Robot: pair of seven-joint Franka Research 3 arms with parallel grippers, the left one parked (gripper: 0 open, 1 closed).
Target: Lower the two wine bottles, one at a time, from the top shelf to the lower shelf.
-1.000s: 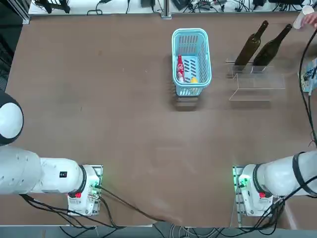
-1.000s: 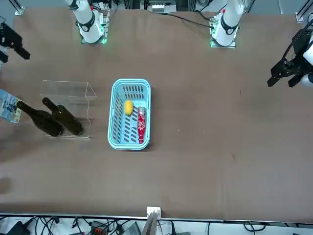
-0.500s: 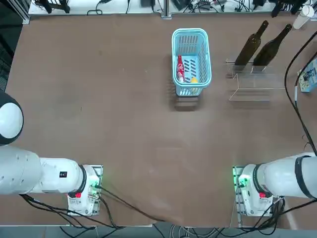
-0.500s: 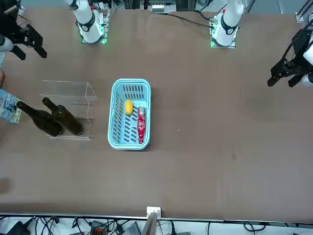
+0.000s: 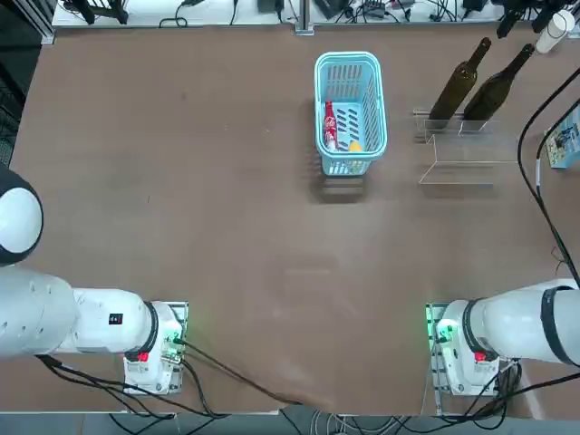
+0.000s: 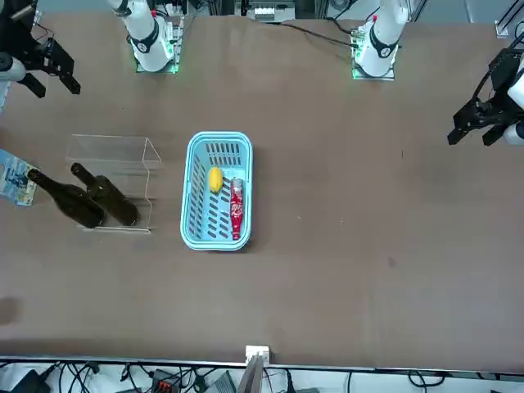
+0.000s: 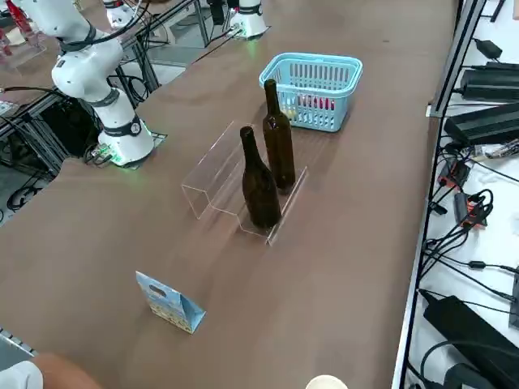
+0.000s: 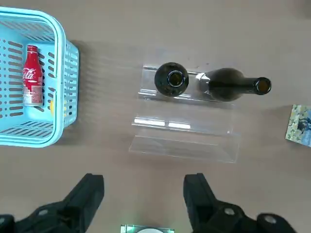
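Brown table point(image 5: 227, 227) holds several things; right end effector point(image 8: 146, 194) wide, empty, above acrylic stand point(image 8: 184, 141).

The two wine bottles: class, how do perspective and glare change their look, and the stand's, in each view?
Top view: the two wine bottles seem to lean away, a perspective effect; right side view shows them upright. Right wrist view: the open right gripper looks down on the clear stand, marked mainly by bright edge glints; one bottle is seen mouth-on.
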